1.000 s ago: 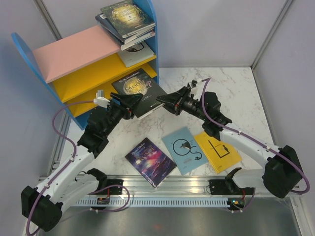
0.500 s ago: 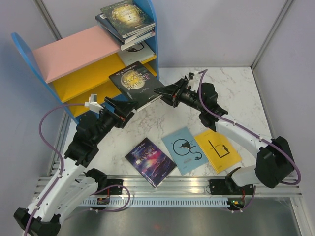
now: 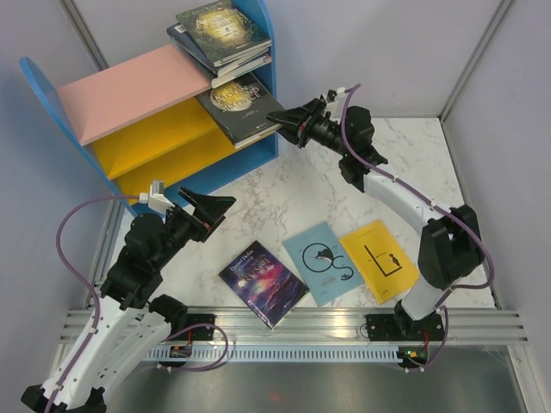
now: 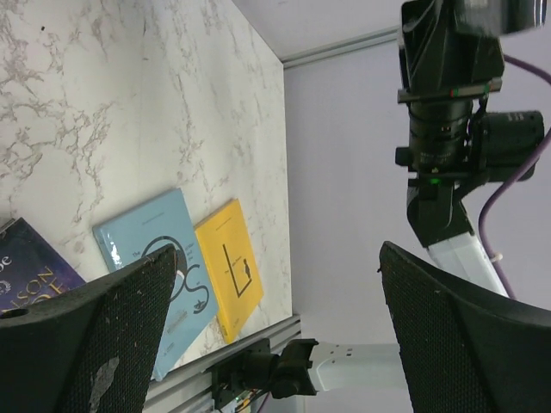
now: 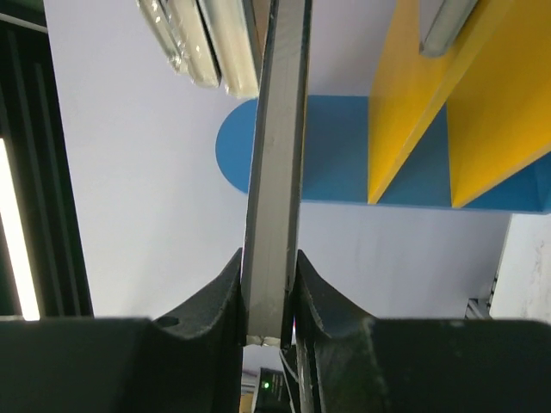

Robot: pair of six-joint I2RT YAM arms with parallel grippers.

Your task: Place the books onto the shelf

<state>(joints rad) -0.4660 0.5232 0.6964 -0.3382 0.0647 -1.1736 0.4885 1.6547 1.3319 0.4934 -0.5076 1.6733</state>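
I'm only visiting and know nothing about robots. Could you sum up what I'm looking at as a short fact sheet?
Right hand: shut on the black book, holding it at the middle level of the shelf
Left hand: open, empty, above the table
Top board: a stack of books
Lying on the table: purple book, pale blue book, yellow book

Black book leans on the shelf's yellow board (maybe atop another); three books lie flat outside.
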